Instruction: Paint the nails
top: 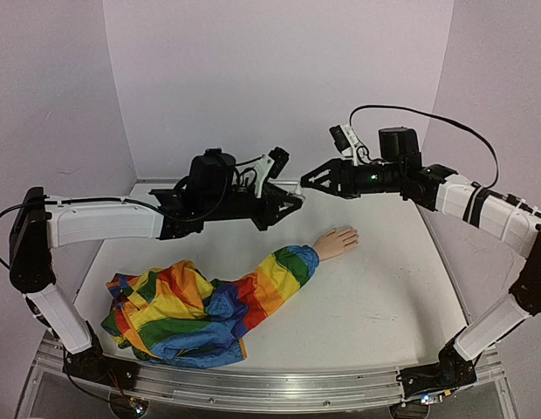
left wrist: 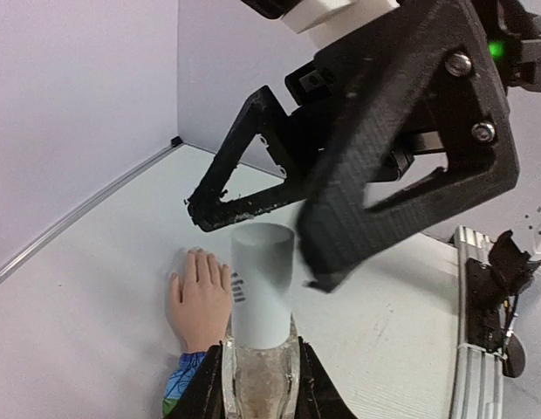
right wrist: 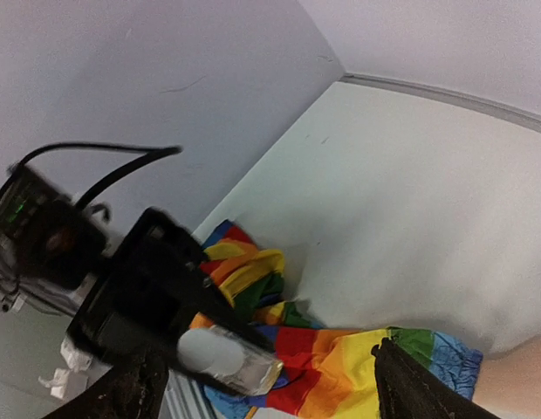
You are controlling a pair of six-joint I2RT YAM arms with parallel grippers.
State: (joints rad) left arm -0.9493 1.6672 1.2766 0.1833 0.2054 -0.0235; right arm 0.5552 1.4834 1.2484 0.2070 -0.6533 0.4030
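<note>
A white table [top: 384,297] carries a rainbow-striped sleeve [top: 201,301], bunched in a heap at the near left and stretching toward the middle. At its end a small pale hand [top: 337,241] lies flat, palm down, fingers pointing to the far right. A metal rail [top: 270,388] runs along the table's near edge.

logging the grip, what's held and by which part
The left gripper grips the small clear bottle by its glass body, below the grey cap; the right gripper holds nothing.

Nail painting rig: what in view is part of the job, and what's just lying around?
Job: mannequin hand with its nails; clear bottle in left gripper; right gripper, open at its cap.
Lying about: bunched rainbow sleeve; table.
</note>
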